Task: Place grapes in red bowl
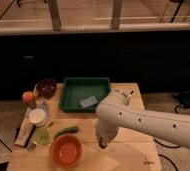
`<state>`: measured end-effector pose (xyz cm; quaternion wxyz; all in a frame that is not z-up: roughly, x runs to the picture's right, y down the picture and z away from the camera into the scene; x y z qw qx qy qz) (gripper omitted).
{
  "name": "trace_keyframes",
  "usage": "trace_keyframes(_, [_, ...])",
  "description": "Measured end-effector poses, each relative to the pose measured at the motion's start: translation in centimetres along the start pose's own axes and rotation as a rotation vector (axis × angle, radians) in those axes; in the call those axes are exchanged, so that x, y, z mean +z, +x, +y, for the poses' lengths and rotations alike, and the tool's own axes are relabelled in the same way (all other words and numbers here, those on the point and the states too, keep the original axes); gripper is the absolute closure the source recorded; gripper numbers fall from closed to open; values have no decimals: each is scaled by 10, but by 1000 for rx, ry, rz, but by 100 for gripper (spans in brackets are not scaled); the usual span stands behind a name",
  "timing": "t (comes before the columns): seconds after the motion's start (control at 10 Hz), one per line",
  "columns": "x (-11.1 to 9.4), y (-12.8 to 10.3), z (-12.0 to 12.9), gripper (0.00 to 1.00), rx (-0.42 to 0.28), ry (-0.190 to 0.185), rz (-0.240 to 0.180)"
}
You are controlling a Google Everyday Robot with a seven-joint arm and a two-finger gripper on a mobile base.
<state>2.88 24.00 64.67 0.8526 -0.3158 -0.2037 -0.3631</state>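
The red bowl (66, 150) sits near the front left of the wooden table (130, 152), round and orange-red, with nothing showing inside it. My white arm reaches in from the right and bends down. My gripper (103, 143) hangs low over the table, just right of the bowl's rim. A small dark reddish lump, the grapes (103, 146), shows at its tip, and the gripper is shut on it. The arm hides most of the gripper.
A green tray (73, 90) with a grey-blue sponge (88, 101) stands at the back. On the left are a dark maroon bowl (46, 87), an orange fruit (27, 96), a white cup (37, 116), a pale green cup (42, 135) and a small cucumber (66, 131).
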Motion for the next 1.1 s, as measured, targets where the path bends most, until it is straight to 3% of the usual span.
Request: trace_keyframes(1.1, [14,-40,-19,97,-89,-10,-22])
